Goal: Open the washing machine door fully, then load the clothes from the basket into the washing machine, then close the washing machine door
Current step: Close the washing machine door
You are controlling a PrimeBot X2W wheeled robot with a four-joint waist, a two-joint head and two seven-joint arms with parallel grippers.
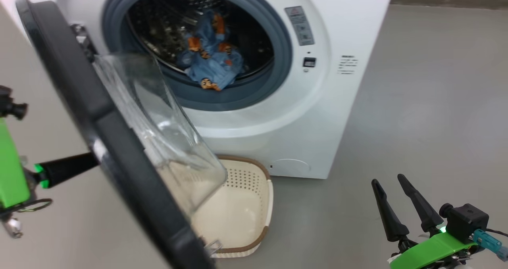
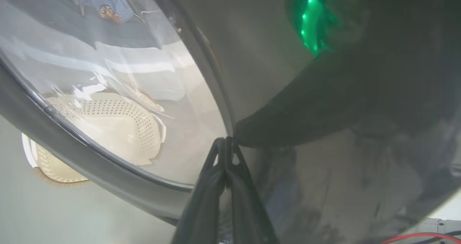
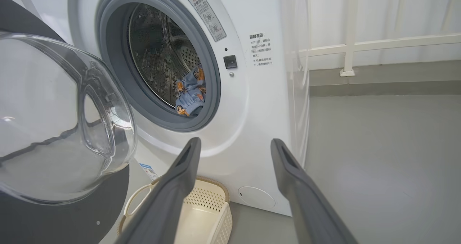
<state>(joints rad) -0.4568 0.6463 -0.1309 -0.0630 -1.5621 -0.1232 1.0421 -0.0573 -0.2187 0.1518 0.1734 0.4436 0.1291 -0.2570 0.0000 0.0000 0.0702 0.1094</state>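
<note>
The big white boxy front-loading washing machine [image 1: 317,114] stands with its large round door [image 1: 107,134], a glossy black ring around a bulging clear glass bowl, swung about halfway, hinged at 9 o'clock of the opening. The light blue clothes [image 1: 212,58] with orange-brown cartoon faces lie inside the steel drum. One fold droops onto the grey-blue rubber gasket [image 1: 283,50] at about 6 o'clock. The small cream perforated plastic basket [image 1: 243,211] sits on the floor at 6 o'clock below the door and looks empty.

The left gripper [image 2: 225,143] has its two dark fingers pressed together, holding nothing, with their tips against the door's outer black ring. The right gripper [image 1: 388,179] waits at 4 o'clock in the head view, fingers spread wide and empty.

The main risk, as I judge it, is the drooping fold: a closing door would likely pinch it against the gasket and fail to latch. The narrow fingertips could also skid across the glossy ring, losing the push. The door's lower edge passes close over the basket's rim and may clip it.
</note>
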